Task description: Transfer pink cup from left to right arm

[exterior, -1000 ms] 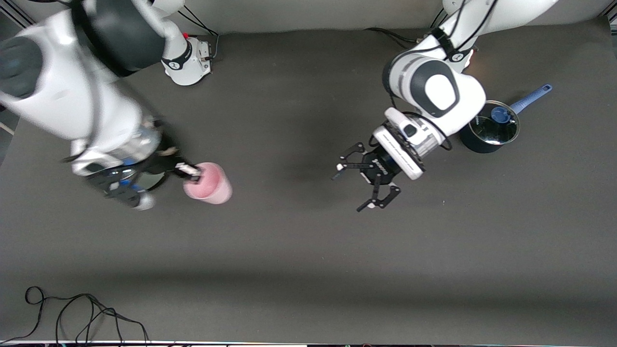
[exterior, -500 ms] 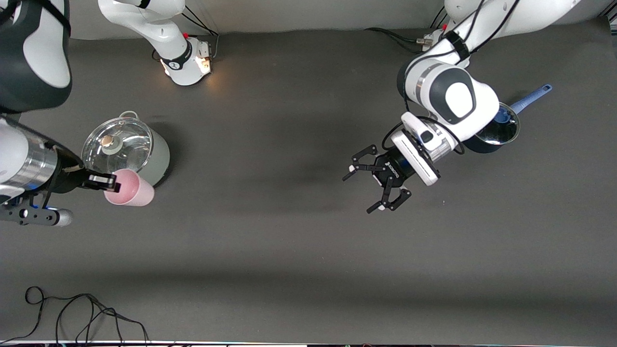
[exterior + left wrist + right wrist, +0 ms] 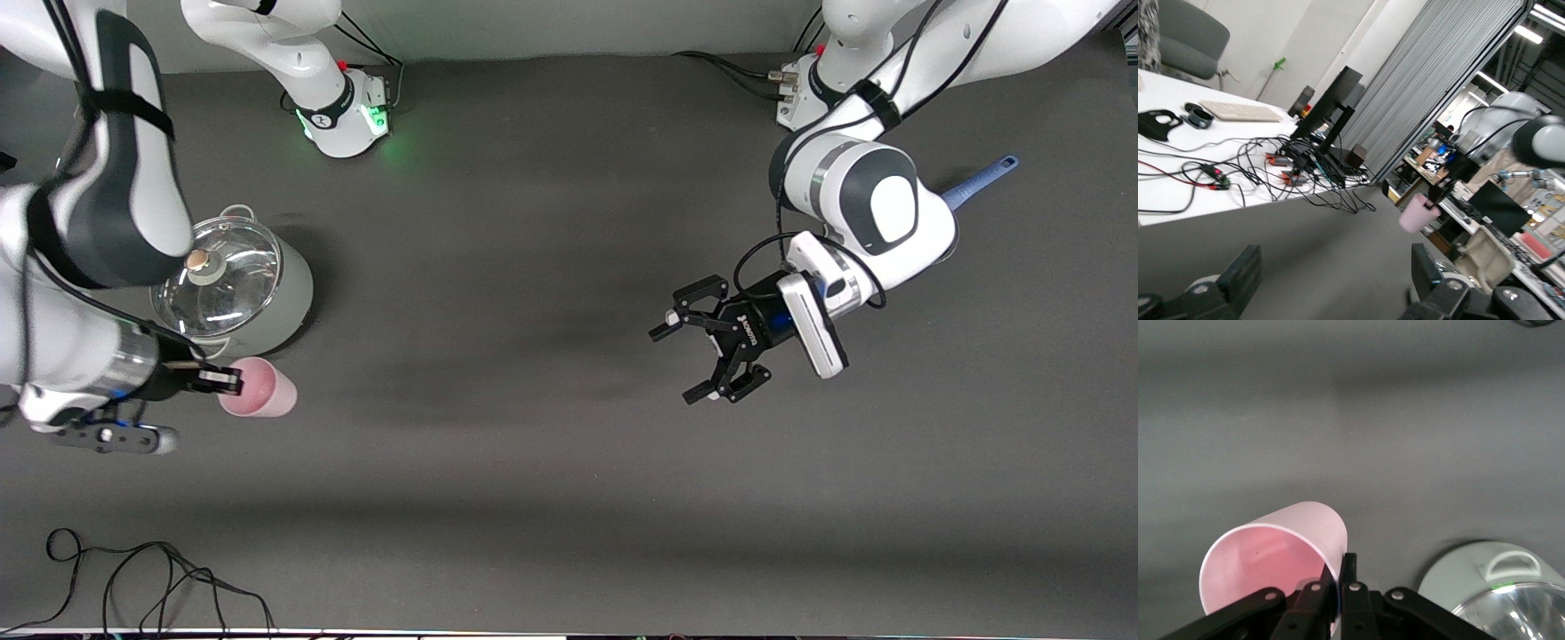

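Observation:
The pink cup [image 3: 264, 389] is roughly upright, held by its rim in my right gripper [image 3: 228, 380], which is shut on the cup wall. It hangs over the table just beside the lidded pot, on the pot's camera side. In the right wrist view the cup [image 3: 1271, 553] opens toward the camera, and the right gripper [image 3: 1339, 565] pinches its rim. My left gripper [image 3: 674, 366] is open and empty over the table toward the left arm's end. In the left wrist view the left gripper [image 3: 1335, 267] is wide open, with the cup [image 3: 1417, 215] small and far off.
A grey-green pot with a glass lid [image 3: 233, 289] stands at the right arm's end; it also shows in the right wrist view [image 3: 1498, 593]. A dark saucepan with a blue handle [image 3: 980, 180] is mostly hidden under the left arm. A black cable [image 3: 160, 578] lies near the front edge.
The right gripper carried the cup from mid-table toward the right arm's end, then down beside the pot. The left gripper drew back toward its own end and stayed open.

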